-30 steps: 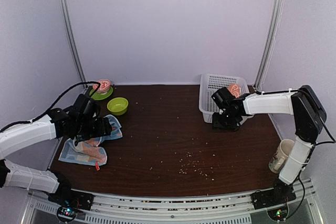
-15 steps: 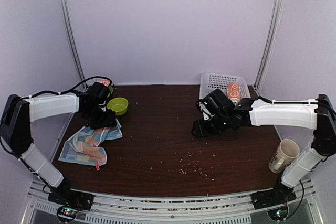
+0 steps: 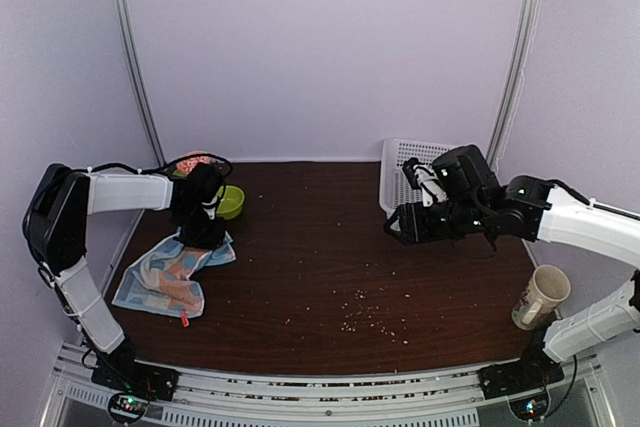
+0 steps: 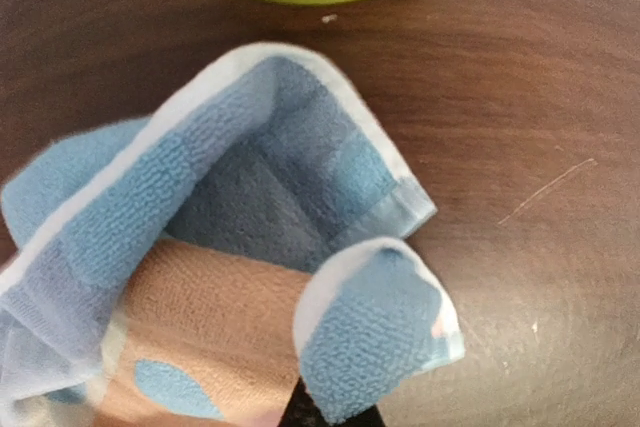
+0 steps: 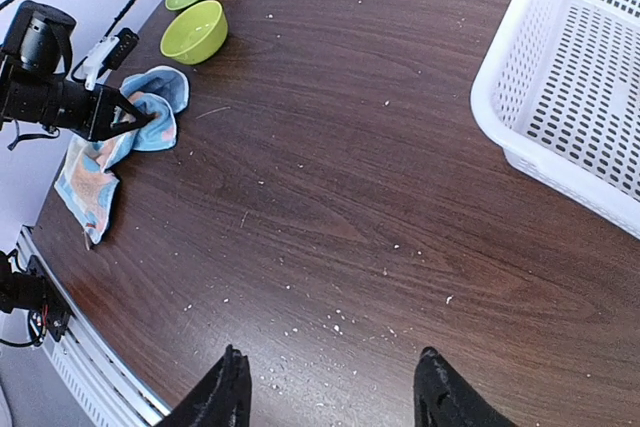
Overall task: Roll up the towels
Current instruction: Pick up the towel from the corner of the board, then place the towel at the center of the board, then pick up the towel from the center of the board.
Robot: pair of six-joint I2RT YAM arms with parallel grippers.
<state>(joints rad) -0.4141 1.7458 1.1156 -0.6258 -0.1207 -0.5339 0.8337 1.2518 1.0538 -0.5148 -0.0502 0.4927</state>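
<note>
At the desk's (image 3: 320,267) nine o'clock, the left pincer (image 3: 203,239) clenches a corner of the crumpled light-blue towel (image 3: 160,282), apparently to spread it for rolling; the right pincer (image 5: 332,359) hangs released at three o'clock, empty.

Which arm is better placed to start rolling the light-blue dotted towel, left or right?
Left. The left gripper is shut on the far edge of the light-blue dotted cloth towel, beside the round green bowl. The right gripper hangs open near the white plastic basket, far from the towel.
</note>
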